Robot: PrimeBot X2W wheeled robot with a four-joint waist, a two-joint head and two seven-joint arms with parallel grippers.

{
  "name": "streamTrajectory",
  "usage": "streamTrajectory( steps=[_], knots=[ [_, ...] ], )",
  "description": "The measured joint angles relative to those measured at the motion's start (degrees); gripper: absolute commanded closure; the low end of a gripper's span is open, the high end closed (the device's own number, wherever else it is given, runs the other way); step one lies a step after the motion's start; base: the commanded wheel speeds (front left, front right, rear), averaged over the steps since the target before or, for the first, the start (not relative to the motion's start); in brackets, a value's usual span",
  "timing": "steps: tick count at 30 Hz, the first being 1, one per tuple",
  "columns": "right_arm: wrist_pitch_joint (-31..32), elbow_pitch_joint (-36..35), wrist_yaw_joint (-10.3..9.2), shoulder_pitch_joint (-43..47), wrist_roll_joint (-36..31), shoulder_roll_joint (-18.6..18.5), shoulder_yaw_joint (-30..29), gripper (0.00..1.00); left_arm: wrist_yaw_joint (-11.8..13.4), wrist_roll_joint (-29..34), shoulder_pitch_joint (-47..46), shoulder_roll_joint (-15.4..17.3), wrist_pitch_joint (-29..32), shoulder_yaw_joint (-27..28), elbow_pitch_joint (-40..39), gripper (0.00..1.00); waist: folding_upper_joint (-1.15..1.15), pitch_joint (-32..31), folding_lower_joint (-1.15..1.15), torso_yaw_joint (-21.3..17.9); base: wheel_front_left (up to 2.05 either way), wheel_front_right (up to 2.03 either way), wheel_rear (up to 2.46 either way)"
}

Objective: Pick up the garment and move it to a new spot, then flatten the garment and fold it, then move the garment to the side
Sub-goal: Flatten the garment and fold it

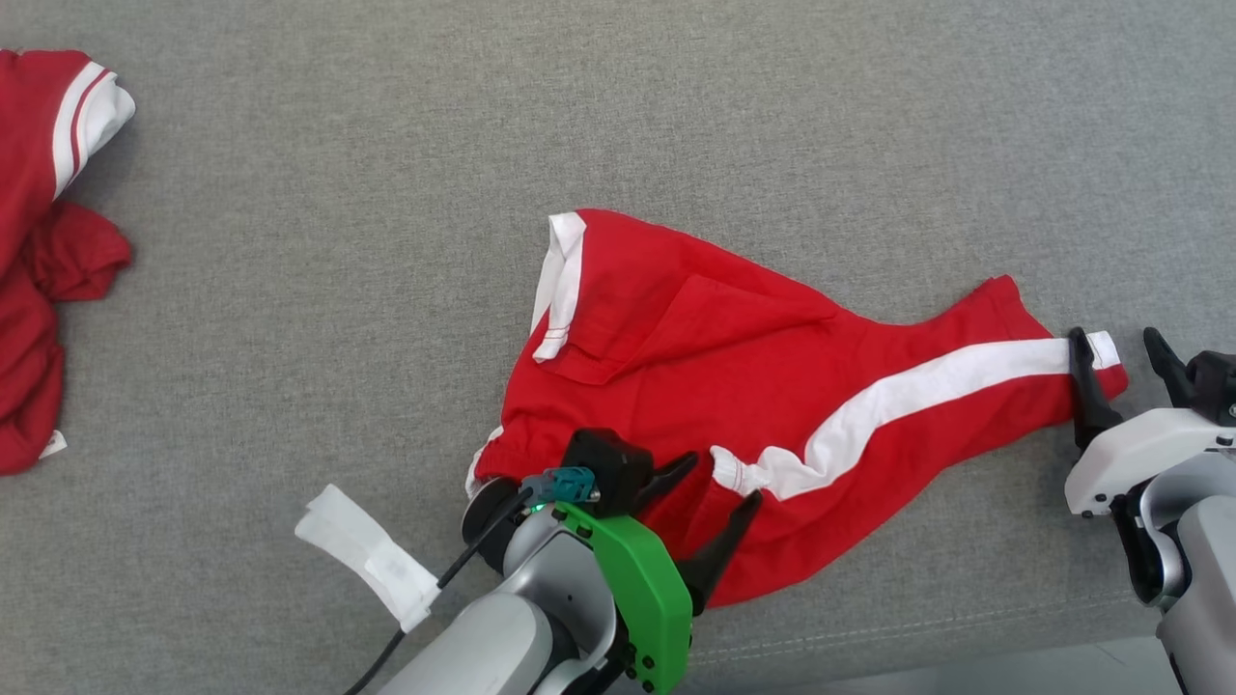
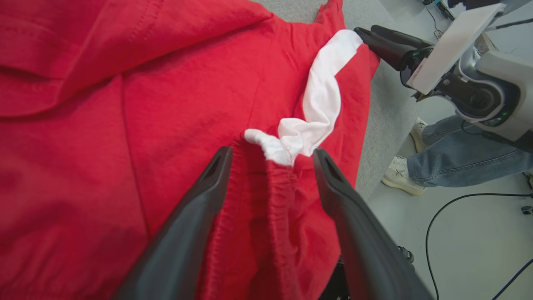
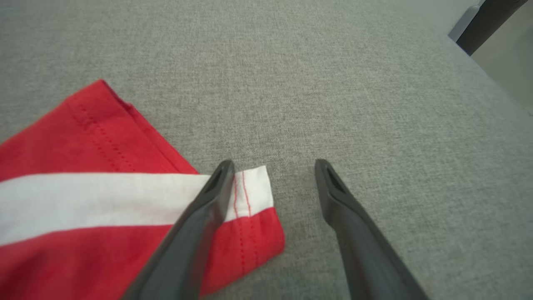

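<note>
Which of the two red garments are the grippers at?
The striped red garment in the middle: left gripper over its waistband, right gripper at its leg hem. The other red garment lies bunched at far left.

Left gripper [image 1: 722, 478]: fingers spread wide, angled up and right from its green-cased wrist [image 1: 637, 579]. Right gripper [image 1: 1113, 335]: fingers likewise parted, pointing straight up.

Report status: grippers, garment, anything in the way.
Left gripper open over waistband; right gripper open at leg hem. Red shorts rumpled, not held. Second red garment far left, apart.
</note>
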Motion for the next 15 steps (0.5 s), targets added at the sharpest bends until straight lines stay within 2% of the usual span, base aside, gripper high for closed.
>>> streamTrajectory(
  steps=[10,13,15],
  knots=[
    [-1.2,2.9,0.51,-1.2,0.1,0.5,-0.1,0.0,0.4,-1.4,-0.9,0.0,-0.1,-1.6,0.6,0.0,0.0,0.2,0.0,0.0,0.0,0.0,0.0],
    [-1.5,3.5,0.63,-1.4,0.1,0.6,-0.1,0.0,0.5,-2.0,-1.3,0.0,-0.4,-1.9,0.6,0.12,0.0,0.1,0.0,0.0,0.0,0.0,0.0],
    [-1.6,4.1,0.96,-1.6,0.1,0.6,-0.1,0.0,0.6,-2.2,-1.7,0.0,-0.5,-2.0,0.6,0.27,0.0,0.0,0.0,0.1,0.0,0.0,0.0]
  ],
)
